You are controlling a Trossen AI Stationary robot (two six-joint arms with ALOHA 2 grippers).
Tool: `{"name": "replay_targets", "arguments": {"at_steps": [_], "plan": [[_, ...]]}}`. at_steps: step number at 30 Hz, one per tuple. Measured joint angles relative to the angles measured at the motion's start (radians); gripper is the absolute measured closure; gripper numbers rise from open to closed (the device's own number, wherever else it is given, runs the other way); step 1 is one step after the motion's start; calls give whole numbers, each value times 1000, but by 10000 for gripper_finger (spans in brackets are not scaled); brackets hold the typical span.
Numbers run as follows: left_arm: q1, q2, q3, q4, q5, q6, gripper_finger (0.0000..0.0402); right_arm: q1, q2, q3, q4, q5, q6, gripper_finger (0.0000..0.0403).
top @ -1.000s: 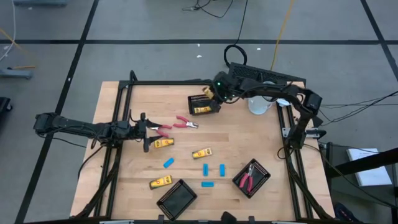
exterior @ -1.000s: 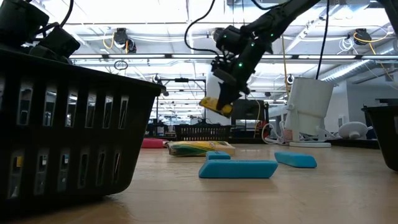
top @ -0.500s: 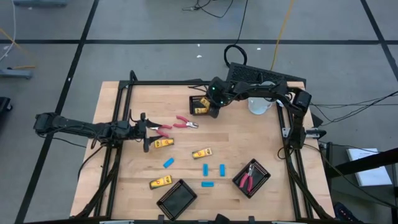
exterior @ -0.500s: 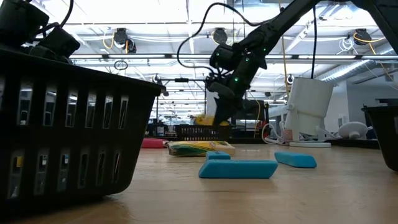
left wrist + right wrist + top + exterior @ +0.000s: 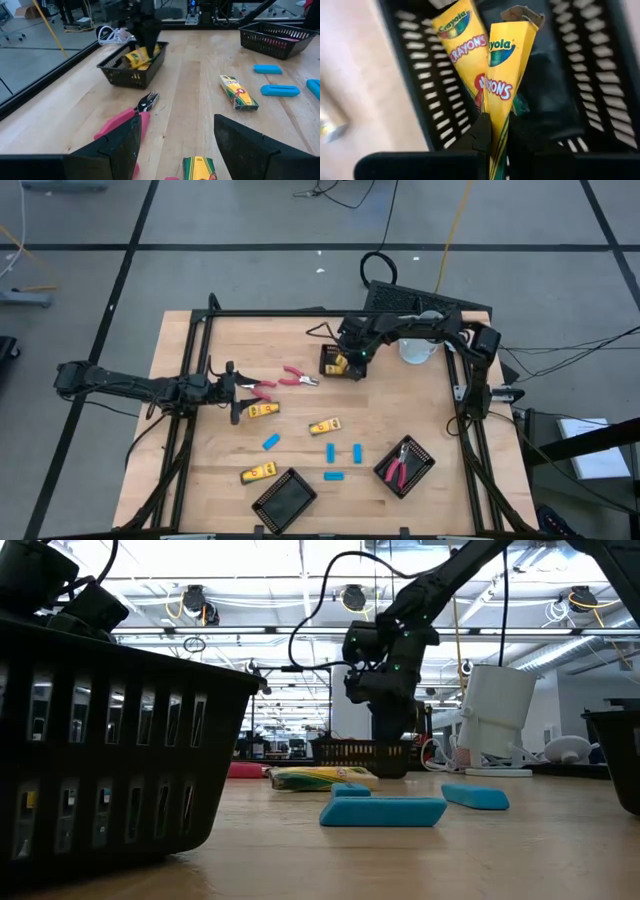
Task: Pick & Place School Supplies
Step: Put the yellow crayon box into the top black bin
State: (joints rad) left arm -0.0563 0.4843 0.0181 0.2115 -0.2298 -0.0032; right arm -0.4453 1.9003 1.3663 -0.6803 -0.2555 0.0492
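at the far middle of the desk [image 5: 400, 420], the right tool [image 5: 349, 363] reaches down into a black mesh tray [image 5: 331, 361], clenched on a yellow crayon box [image 5: 501, 85] that stands between its fingers [image 5: 481, 132]. a second crayon box [image 5: 465, 50] lies in the same tray, just beside the held one.

at the left side of the desk the left tool [image 5: 240, 392] hovers low with its fingers [image 5: 120, 145] spread and nothing in them. between and just ahead of them lie red-handled pliers [image 5: 290, 377] and another crayon box [image 5: 264, 410].

more supplies are scattered over the middle and near part of the desk: a crayon box [image 5: 325, 426] at the centre, one [image 5: 258, 473] near the front left, and four blue pieces [image 5: 270, 441], [image 5: 330, 451], [image 5: 357, 452], [image 5: 333, 476]. at the near right a tray [image 5: 418, 451] holds a second pair of red-handled pliers [image 5: 397, 471]; another tray [image 5: 284, 498] sits at the near edge. a white jug [image 5: 418, 350] stands at the far right.
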Motion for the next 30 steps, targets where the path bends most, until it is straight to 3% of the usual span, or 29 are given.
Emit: {"name": "replay_targets", "arguments": {"at_steps": [7,14,19,25,30], "plan": [[0,0,0,0,0,-1,151,16,0,0,43,7,-7,368],[0,0,0,-2,0,-2,151,16,0,0,110,77,-25,252],[0,0,0,-7,0,-2,151,22,-6,0,147,132,-63,195],[0,0,0,-6,0,1,151,69,-103,0,203,158,-125,181],[0,0,0,-4,-7,4,151,197,-183,1,210,150,-164,188]]}}
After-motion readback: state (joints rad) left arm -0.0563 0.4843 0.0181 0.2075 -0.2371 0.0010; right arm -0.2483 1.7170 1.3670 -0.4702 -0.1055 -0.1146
